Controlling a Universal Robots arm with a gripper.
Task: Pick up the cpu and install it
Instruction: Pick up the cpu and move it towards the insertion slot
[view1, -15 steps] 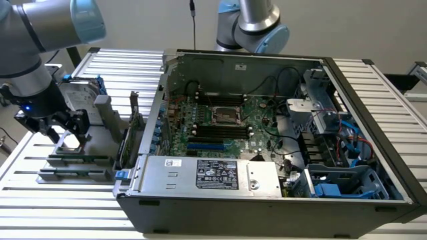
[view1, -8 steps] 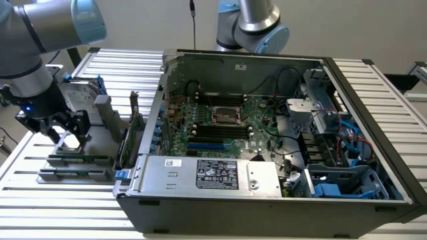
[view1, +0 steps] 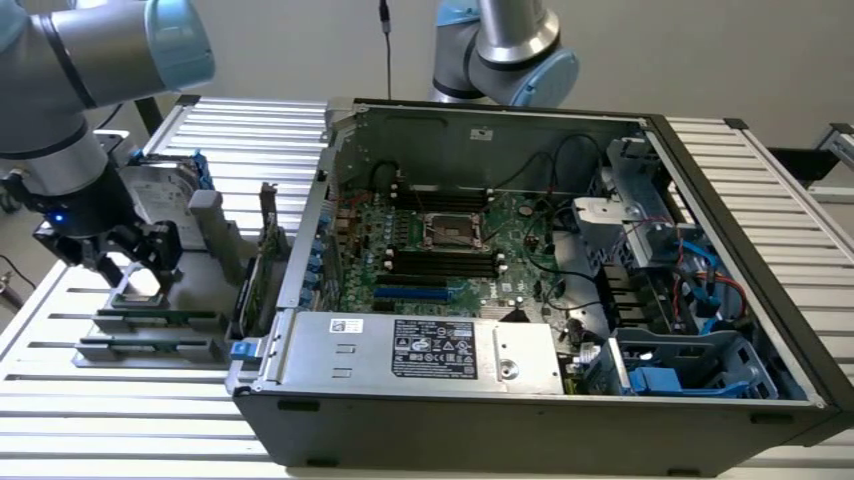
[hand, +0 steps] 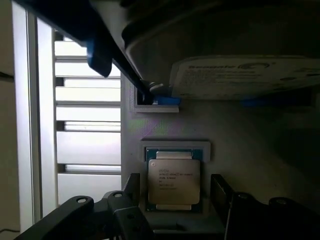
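Our gripper (view1: 127, 262) stands spread wide astride the cpu (hand: 174, 182), ungrasped in its tray (hand: 175, 145), and the motherboard socket (view1: 447, 230) looks empty, so picking and installing are both undone.

Silver-grey arm (view1: 67, 60) with pale blue joint caps; black wrist housing just above the gripper (view1: 130, 268), tiny blue light on it; black linkage fingers (hand: 125, 220), round pivot pins.

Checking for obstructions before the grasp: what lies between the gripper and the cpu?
Nothing lies between them. In the wrist view the open gripper straddles the cpu, one finger either side, and the gaps show just the grey holder it sits in.
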